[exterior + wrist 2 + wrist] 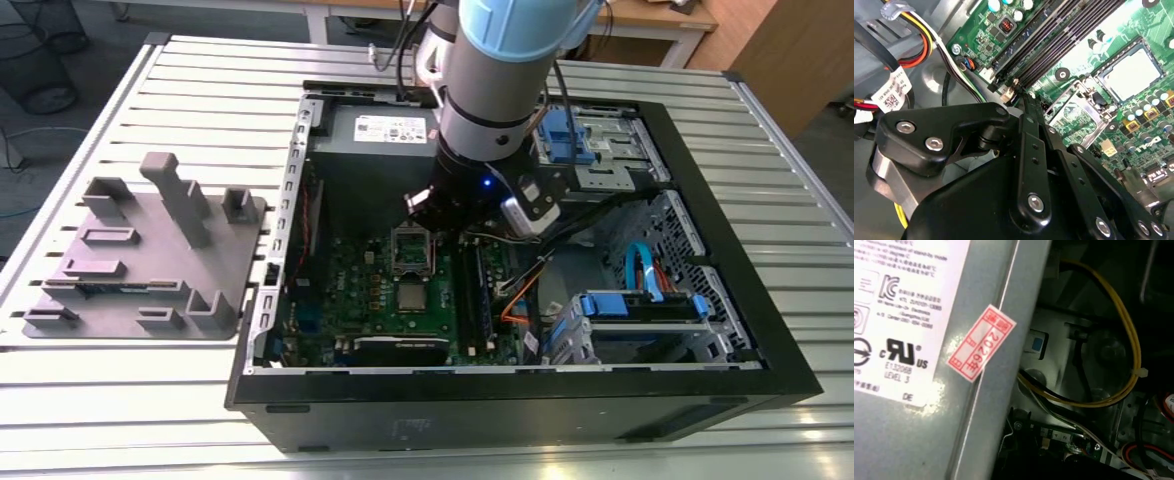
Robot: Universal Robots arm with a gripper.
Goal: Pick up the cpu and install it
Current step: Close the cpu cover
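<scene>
A slatted table (120, 420) is carrying an open computer case (534, 420). Outside the case, on the exterior view's left, a grey holder tray (134, 300) is lying on the table. The arm (494, 90) is reaching down into the case. Lying flat on the case's floor is the green motherboard (360, 290). The gripper (434, 215) is hanging inside the case, low over the motherboard; its jaws are clenched on nothing. The cpu (411, 297) (1131, 75) is sitting inside the case, in a framed socket on the motherboard, near the gripper.
</scene>
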